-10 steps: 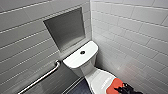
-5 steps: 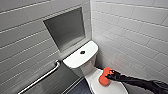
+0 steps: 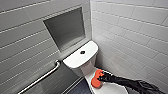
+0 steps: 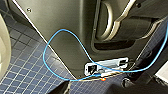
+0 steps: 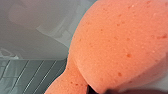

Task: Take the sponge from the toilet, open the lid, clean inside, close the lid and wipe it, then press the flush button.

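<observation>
Sponge [image 3: 96,78], clamped in the right gripper [image 3: 100,79], has slid toward nine o'clock across the lid [image 3: 111,90] since a second ago.

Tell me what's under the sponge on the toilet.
The white lid, down on the toilet, lies under the sponge, which the right gripper holds. The patch of lid beneath the sponge is covered, and the closed lid hides the toilet's inside.

Arm: black jointed right arm [image 3: 130,82]
Shell: dark grey moulded panel [image 4: 70,25]
Cable: thin blue looped wire [image 4: 43,53] w/ white plug block [image 4: 105,67]
</observation>
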Tool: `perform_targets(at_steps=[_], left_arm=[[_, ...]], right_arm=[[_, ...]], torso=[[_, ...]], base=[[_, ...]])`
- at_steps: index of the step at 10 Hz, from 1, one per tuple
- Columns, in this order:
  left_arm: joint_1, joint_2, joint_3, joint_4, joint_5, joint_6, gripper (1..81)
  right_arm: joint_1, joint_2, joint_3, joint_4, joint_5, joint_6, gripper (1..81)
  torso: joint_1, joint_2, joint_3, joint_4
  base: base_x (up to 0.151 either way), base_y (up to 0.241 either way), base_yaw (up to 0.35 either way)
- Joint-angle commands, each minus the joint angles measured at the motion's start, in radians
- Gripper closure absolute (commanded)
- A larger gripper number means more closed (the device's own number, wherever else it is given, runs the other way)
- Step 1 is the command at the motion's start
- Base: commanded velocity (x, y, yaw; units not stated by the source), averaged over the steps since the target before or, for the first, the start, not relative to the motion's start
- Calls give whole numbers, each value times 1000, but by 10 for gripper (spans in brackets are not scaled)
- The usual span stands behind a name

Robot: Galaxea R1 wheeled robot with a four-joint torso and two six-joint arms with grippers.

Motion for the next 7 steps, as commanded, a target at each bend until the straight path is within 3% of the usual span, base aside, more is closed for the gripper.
perform_targets(at_steps=[1,4,7], left_arm=[[17,-27,2,-9,88,7,10],[21,-28,2,-11,88,7,10],[24,-28,2,-11,88,7,10]], right_arm=[[68,-6,-9,8,90,20,811],[57,-21,-70,8,156,93,811],[31,-53,-60,11,157,103,811]], torso=[[0,0,0,0],[0,0,0,0],[0,0,0,0]], base=[[0,0,0],[0,0,0],[0,0,0]])
